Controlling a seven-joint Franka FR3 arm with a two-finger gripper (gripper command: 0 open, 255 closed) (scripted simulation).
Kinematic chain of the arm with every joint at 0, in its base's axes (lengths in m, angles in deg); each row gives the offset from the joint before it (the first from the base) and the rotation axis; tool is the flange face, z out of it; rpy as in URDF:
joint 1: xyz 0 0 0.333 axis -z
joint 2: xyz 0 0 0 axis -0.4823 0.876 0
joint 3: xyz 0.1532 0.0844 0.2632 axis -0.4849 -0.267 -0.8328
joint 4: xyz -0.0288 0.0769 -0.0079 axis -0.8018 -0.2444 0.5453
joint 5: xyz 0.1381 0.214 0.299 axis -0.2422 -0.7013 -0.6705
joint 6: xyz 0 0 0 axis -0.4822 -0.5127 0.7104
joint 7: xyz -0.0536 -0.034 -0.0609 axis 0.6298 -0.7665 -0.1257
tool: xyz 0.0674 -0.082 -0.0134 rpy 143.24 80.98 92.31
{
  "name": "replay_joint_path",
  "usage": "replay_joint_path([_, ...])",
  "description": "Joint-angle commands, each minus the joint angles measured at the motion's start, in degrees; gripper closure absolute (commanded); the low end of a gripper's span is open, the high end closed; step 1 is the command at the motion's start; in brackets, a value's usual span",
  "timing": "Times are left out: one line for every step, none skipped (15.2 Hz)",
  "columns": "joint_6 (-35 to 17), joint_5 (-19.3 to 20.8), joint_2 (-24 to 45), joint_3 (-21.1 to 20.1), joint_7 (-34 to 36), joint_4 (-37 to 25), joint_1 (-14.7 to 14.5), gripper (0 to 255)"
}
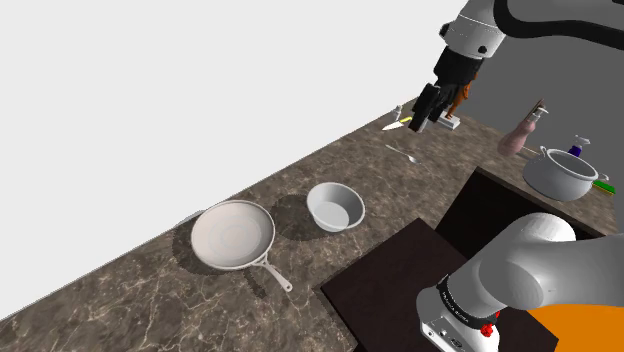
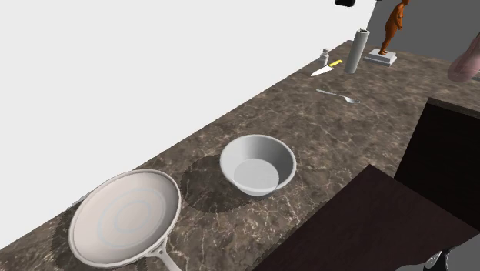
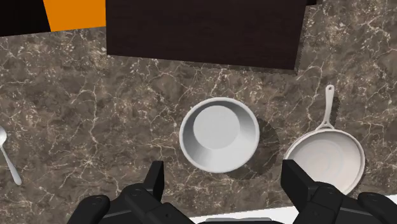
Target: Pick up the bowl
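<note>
**Ana:** On the shoulder view's left of the bowl (image 1: 335,205), what was there?

**Ben:** A white frying pan (image 1: 233,236) stood just beside the bowl without touching it. Its handle pointed away from the wall. Both sat on the dark marbled countertop (image 1: 120,300).

**Ana:** And the bowl itself?

**Ben:** It was pale grey and upright. It stood between the pan and the corner of a dark cooktop (image 1: 400,285) that lay on the side of the bowl away from the wall.

**Ana:** What came further right?

**Ben:** A spoon (image 1: 402,153) lay well apart from the bowl, farther along the countertop. A yellow-handled knife (image 1: 397,124) lay beyond the spoon, near the wall. The gripper (image 1: 428,108) hung high over the countertop and showed above and to the right of the bowl, well clear of it. Farthest right of the bowl, past the cooktop, stood a pale pot (image 1: 560,174).

**Ana:** How were the fingers?

**Ben:** In the wrist view the two black fingers (image 3: 156,181) stood wide apart and clasped nothing. The bowl lay far beneath the gap between them, untouched. The pan was at one side of the bowl and the spoon was well off at the other.
</note>
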Motion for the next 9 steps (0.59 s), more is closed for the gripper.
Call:
replay_joint_path([0.0,0.0,0.0,0.0,0.0,0.0,0.0,0])
replay_joint_path([-2.0,0.0,0.4,0.3,-0.4,1.5,0.0,0])
replay_joint_path([-4.0,0.0,1.0,0.7,-0.8,3.0,0.0,0])
replay_joint_path([-6.0,0.0,1.6,1.0,-1.3,4.4,0.1,0])
replay_joint_path([-8.0,0.0,2.3,1.3,-1.7,5.7,0.1,0])
replay_joint_path([-10.1,0.0,3.2,1.6,-2.1,6.9,0.1,0])
replay_joint_path([-12.2,0.0,4.1,2.0,-2.6,8.1,0.1,0])
replay_joint_path([-14.3,-0.1,5.1,2.3,-3.0,9.2,0.1,0])
replay_joint_path([-16.4,-0.1,6.2,2.7,-3.5,10.2,0.1,0])
